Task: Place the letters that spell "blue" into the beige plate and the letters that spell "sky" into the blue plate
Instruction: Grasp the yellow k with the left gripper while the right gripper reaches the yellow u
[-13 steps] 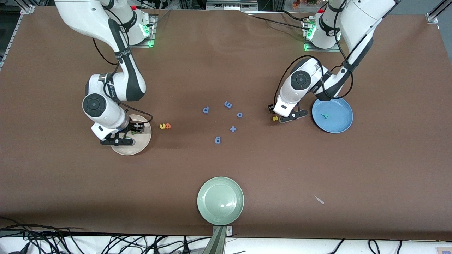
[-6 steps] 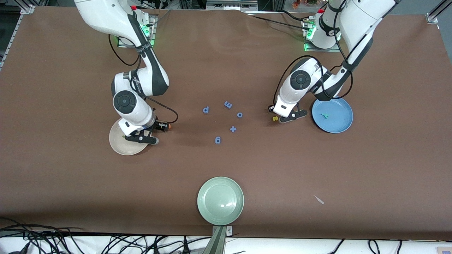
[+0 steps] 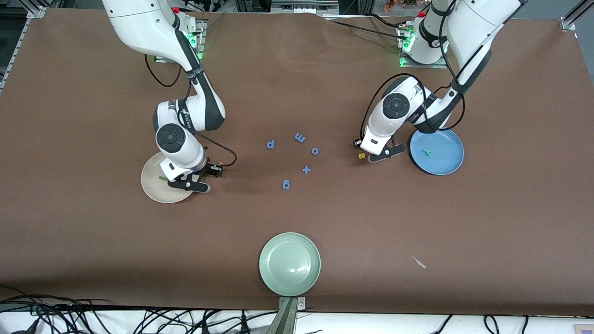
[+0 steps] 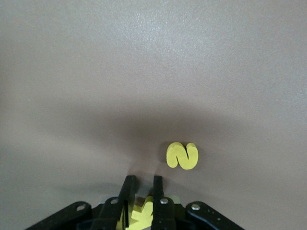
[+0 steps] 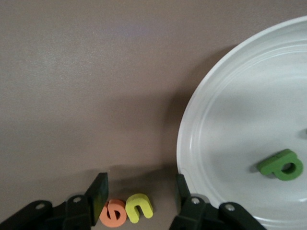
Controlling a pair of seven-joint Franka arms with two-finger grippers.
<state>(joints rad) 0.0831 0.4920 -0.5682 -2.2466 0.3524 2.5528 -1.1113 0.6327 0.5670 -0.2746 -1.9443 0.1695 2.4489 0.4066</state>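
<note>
Left gripper (image 4: 142,191) jaws gripped yellow k (image 4: 143,211) beside yellow s (image 4: 182,155); right gripper (image 5: 139,191) jaws stood open around orange e (image 5: 113,213) and yellow u (image 5: 139,207).

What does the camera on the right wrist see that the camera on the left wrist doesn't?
Only the right wrist view shows the beige plate with the olive-green b in it, and the orange e and yellow u on the table between the open right gripper. Only the left wrist view shows the yellow s and the left gripper shut on a yellow letter. Both show the brown table.
</note>
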